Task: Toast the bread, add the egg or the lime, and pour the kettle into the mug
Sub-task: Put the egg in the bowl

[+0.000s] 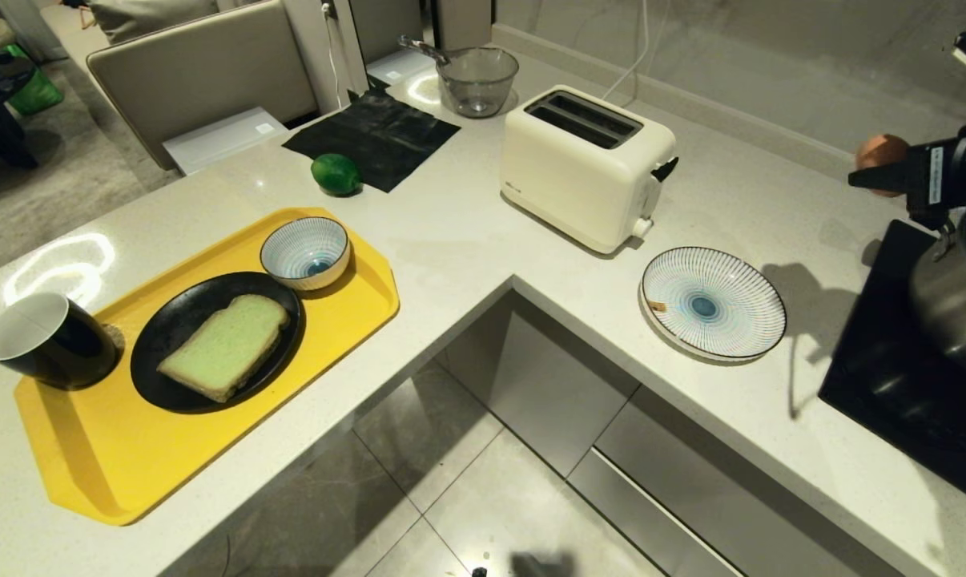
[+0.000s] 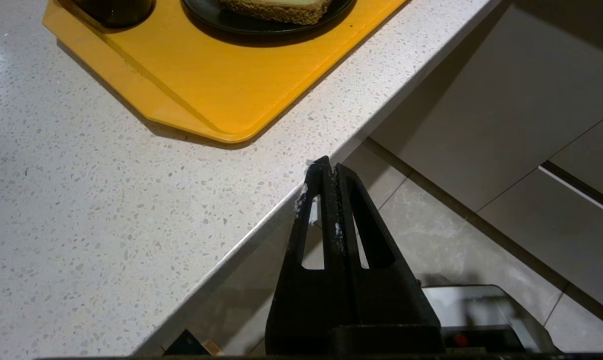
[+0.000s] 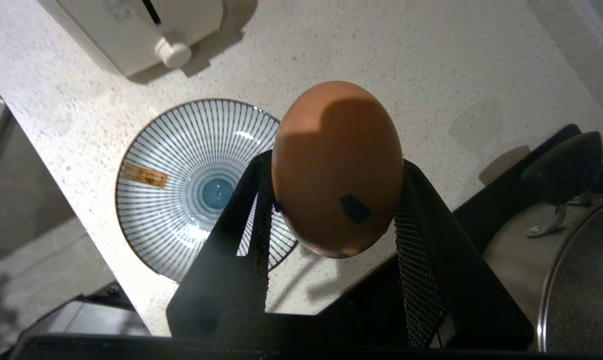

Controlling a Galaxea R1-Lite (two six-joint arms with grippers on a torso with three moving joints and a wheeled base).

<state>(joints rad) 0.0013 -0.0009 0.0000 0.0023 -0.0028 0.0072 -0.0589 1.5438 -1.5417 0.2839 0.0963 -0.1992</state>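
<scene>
My right gripper (image 3: 335, 161) is shut on the egg (image 3: 337, 150), a brownish-orange one with a small dark mark, held in the air at the right edge of the head view (image 1: 882, 152), up and to the right of the striped plate (image 1: 713, 302). The bread (image 1: 225, 344) lies on a black plate (image 1: 171, 320) on the yellow tray (image 1: 114, 457). The black mug (image 1: 46, 340) stands at the tray's left edge. The lime (image 1: 336, 174) sits on the counter beyond the tray. My left gripper (image 2: 327, 165) hangs shut and empty by the counter edge below the tray. The kettle is on the hob at the right.
The white toaster (image 1: 583, 164) stands mid-counter with empty slots. A small striped bowl (image 1: 305, 252) is on the tray, a glass bowl (image 1: 476, 80) at the back. A steel kettle (image 1: 955, 312) sits on a black hob (image 1: 891, 385) at the right. The L-shaped counter wraps an open floor gap.
</scene>
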